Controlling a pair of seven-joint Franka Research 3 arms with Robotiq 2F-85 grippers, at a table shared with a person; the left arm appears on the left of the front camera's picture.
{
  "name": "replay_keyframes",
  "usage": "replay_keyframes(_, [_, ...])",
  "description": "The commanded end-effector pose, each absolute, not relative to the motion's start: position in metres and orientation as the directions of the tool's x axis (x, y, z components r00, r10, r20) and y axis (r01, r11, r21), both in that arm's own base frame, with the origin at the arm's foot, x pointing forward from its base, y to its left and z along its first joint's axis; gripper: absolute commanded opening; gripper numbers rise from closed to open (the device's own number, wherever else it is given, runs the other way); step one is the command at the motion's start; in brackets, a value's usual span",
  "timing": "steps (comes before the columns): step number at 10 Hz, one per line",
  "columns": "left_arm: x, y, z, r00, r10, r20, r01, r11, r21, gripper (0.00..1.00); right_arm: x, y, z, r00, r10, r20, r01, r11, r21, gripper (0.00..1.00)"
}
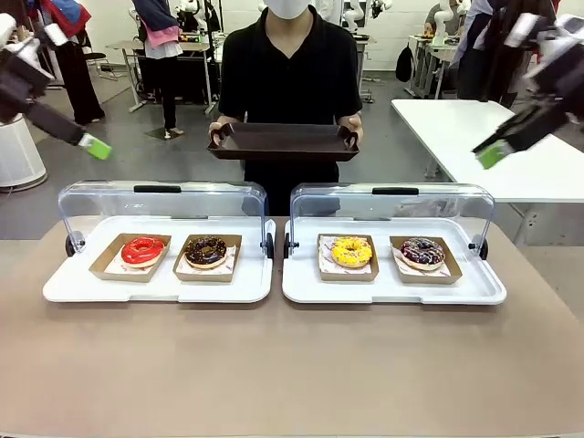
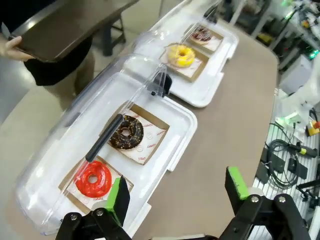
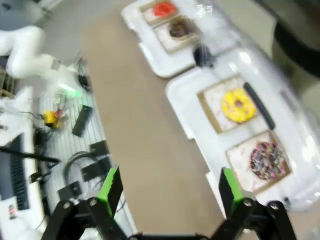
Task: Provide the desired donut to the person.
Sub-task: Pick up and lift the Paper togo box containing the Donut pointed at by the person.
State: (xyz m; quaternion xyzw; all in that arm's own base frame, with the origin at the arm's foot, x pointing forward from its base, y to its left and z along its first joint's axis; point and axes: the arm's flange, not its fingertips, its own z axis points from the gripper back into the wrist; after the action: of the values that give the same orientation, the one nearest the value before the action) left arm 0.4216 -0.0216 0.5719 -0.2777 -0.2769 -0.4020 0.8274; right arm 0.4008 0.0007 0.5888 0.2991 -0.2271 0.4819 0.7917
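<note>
Pre-pick: both pincers empty, no donut chosen yet

My left pincer [image 2: 177, 192] and right pincer [image 3: 169, 187] hang spread wide above the worktop [image 1: 292, 365], gripping nothing. The glossy red donut [image 1: 143, 249], chocolate donut [image 1: 205, 251], yellow donut [image 1: 351, 251] and sprinkled donut [image 1: 422, 251] lie on card trays in white cases. The clear domed lids [image 1: 392, 205] look tipped back, I think. The person [image 1: 290, 73] holds out a dark tray [image 1: 283, 141]. Next I need their choice, then a gentle rim grasp.

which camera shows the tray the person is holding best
The front view: the whole brown tray faces the camera, held at both ends. The left wrist view crops it at its top edge; the right wrist view is too blurred to tell.
</note>
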Motion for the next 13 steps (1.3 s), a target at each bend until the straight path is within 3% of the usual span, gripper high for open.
replay_keyframes(1, [0.427, 0.014, 0.575, 0.536, -0.483, 0.693, 0.818, 0.499, -0.286, 1.00, 0.432, -0.039, 0.583, 0.494, 0.574, 0.653, -0.869, 0.315, 0.381, 1.00])
replay_keyframes(5, [0.410, 0.084, 0.564, 0.481, -0.371, 0.794, 0.846, 0.434, -0.310, 1.00, 0.446, -0.114, 0.568, 0.434, 0.483, 0.761, -0.895, 0.138, 0.424, 1.00])
replay_keyframes(9, [0.384, 0.115, 0.554, 0.498, -0.312, 0.809, 0.816, 0.485, -0.315, 1.00, 0.433, -0.143, 0.568, 0.430, 0.381, 0.819, -0.898, 0.275, 0.343, 1.00])
replay_keyframes(13, [0.367, 0.129, 0.556, 0.498, -0.305, 0.812, 0.812, 0.493, -0.313, 1.00, 0.428, -0.152, 0.569, 0.449, 0.388, 0.805, -0.886, 0.314, 0.343, 1.00])
